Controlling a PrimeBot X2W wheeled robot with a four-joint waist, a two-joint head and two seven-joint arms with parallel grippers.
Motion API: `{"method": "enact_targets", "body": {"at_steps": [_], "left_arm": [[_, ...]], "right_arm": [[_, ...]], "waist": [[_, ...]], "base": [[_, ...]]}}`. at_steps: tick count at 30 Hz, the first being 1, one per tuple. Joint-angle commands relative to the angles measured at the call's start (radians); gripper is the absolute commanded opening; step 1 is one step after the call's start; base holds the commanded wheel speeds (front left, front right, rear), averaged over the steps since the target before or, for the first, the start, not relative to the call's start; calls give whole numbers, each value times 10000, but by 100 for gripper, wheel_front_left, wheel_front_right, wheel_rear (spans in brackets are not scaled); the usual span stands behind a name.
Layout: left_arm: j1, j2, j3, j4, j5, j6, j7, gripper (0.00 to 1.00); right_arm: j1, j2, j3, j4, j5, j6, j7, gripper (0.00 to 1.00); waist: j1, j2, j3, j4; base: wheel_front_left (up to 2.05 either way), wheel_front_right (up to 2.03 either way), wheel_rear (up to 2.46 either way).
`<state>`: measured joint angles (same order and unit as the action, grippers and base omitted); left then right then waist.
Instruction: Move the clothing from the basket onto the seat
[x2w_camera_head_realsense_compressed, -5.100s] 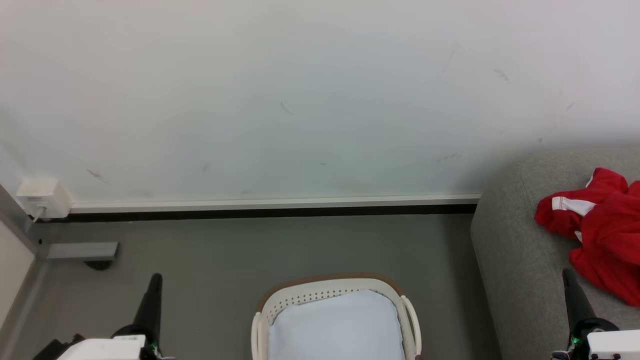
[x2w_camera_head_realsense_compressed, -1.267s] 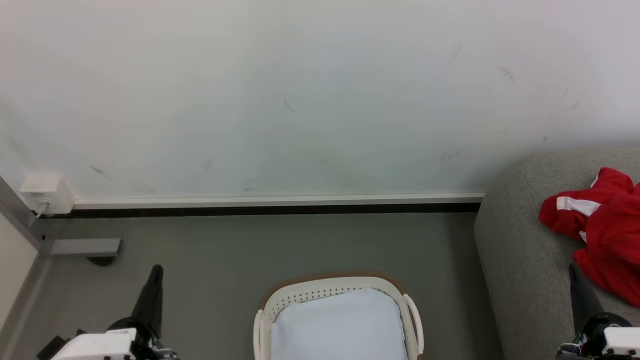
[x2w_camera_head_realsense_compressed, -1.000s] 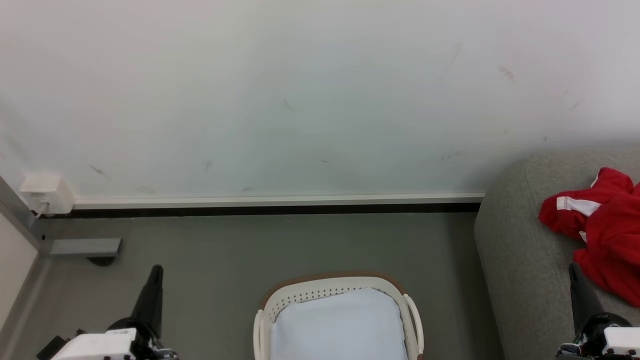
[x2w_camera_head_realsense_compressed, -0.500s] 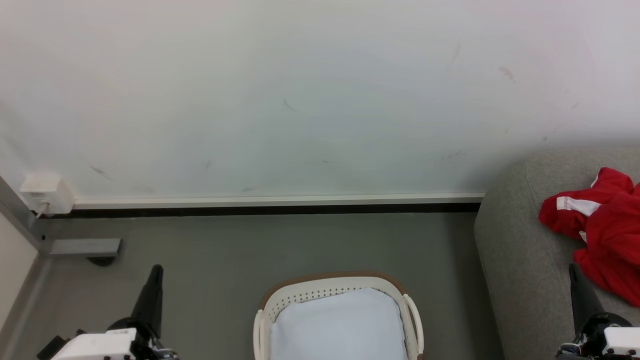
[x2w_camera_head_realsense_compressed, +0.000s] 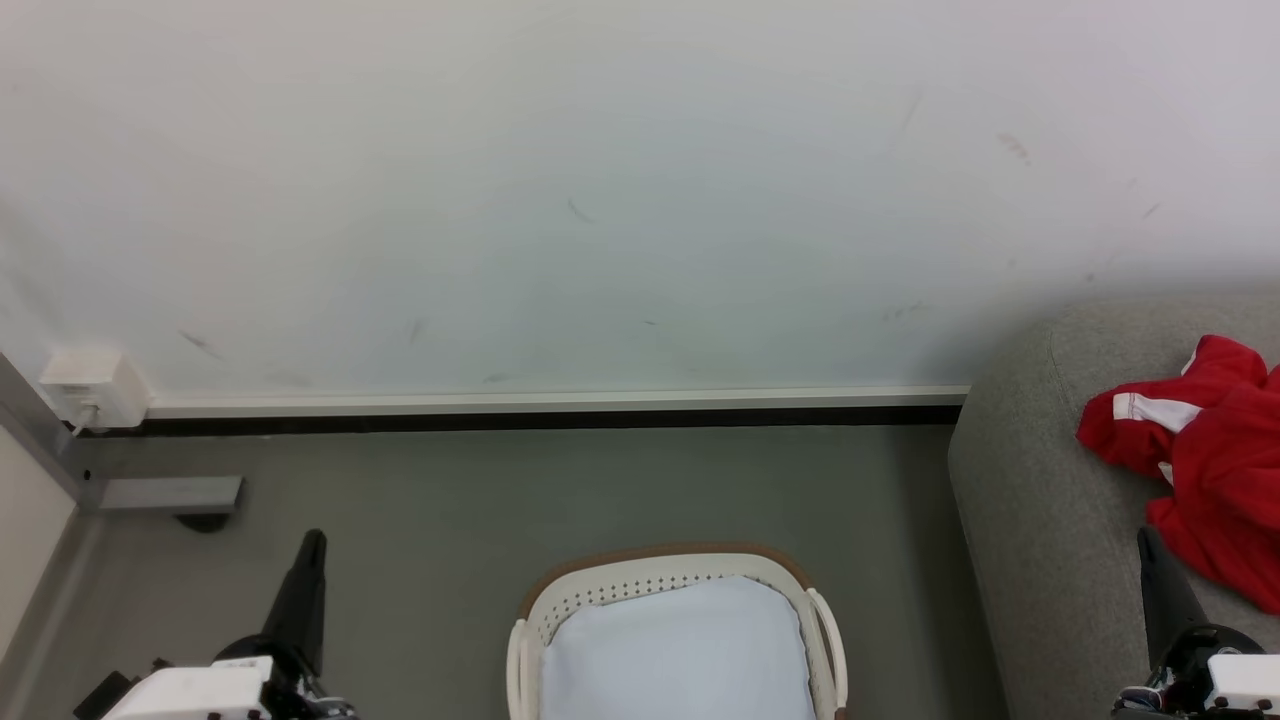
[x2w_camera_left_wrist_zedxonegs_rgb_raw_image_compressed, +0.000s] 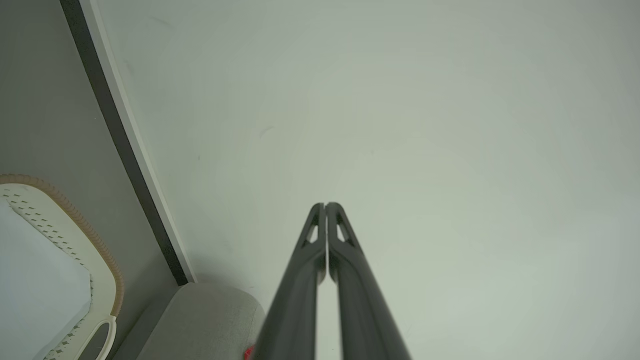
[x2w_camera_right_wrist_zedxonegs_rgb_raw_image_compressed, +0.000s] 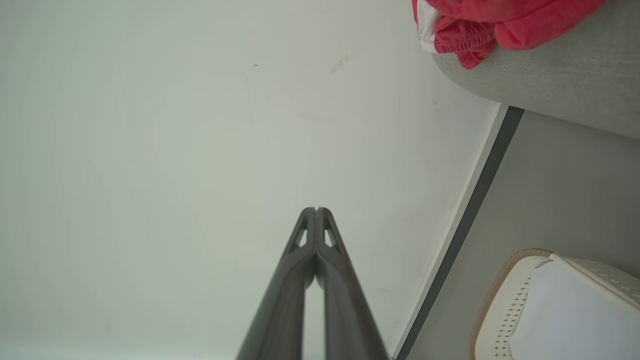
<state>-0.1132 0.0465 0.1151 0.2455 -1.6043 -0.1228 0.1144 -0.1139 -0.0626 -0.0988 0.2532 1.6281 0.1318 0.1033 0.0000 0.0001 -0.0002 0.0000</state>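
Red clothing (x2w_camera_head_realsense_compressed: 1215, 470) heaped on grey seat (x2w_camera_head_realsense_compressed: 1040, 520) at right of frame, basket (x2w_camera_head_realsense_compressed: 640, 592) with pale lining (x2w_camera_head_realsense_compressed: 680, 650) at lower centre, left fingers (x2w_camera_left_wrist_zedxonegs_rgb_raw_image_compressed: 302, 285) and right fingers (x2w_camera_right_wrist_zedxonegs_rgb_raw_image_compressed: 287, 295) pressed together, gripping nothing

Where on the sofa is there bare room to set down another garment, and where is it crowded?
Bare upholstery on the sofa runs along its left side, between the floor and the red clothing. The right part is crowded by that heap, with the right gripper showing in front of it.
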Motion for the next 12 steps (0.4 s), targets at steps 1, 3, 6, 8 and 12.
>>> {"method": "enact_targets", "body": {"at_steps": [1,3,6,8,12], "left_arm": [[-64,71,20,-35,-132,-17,49,0],[-64,71,20,-35,-132,-17,49,0],[-64,71,20,-35,-132,-17,49,0],[-64,71,20,-35,-132,-17,49,0],[-64,71,19,-35,-133,-17,49,0]], "right_arm": [[-52,4,-27,-38,-33,-21,-4,0],[-52,6,-28,-38,-35,-21,-2,0],[-53,6,-30,-38,-38,-21,0,0],[-53,8,-31,-38,-40,-21,2,0],[-53,10,-34,-38,-44,-21,6,0]], "waist": [[0,-1,0,0],[0,-1,0,0],[0,-1,0,0],[0,-1,0,0],[0,-1,0,0]], "base": [[0,0,0],[0,0,0],[0,0,0],[0,0,0],[0,0,0]]}}
